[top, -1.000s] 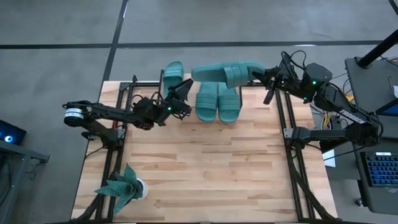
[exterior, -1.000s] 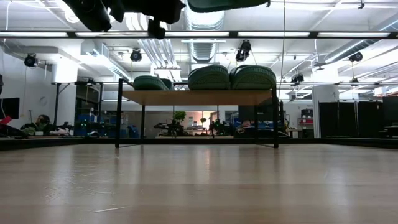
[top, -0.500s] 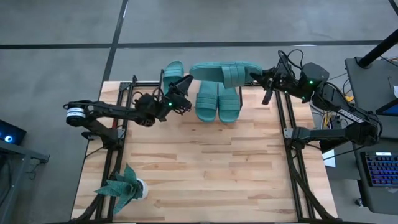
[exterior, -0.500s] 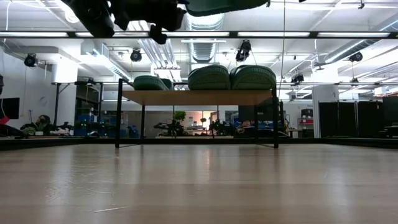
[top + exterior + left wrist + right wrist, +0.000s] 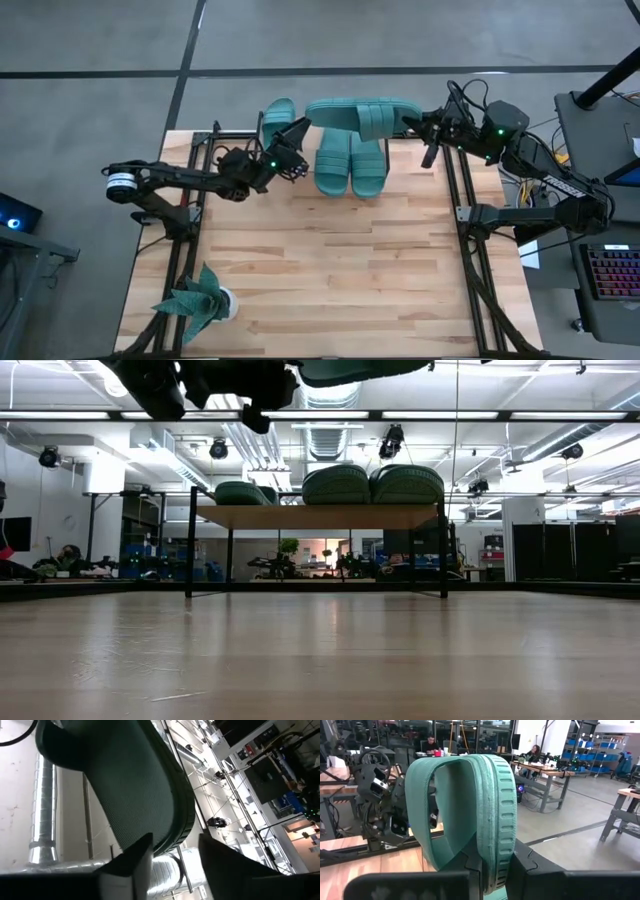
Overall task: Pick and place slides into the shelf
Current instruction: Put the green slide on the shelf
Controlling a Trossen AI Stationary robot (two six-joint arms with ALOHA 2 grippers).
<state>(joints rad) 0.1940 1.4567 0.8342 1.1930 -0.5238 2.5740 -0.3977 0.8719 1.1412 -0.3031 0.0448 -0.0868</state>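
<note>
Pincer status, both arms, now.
Left pincer: partly open, by the leftmost slide.
Right pincer: closed on a held slide.

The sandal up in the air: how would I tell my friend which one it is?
Look at the far edge of the big wooden table, where a low shelf carries three teal slides in a row. A fourth slide hangs above them, gripped at one end by the right end effector. It alone lies crosswise and rests on nothing.
</note>
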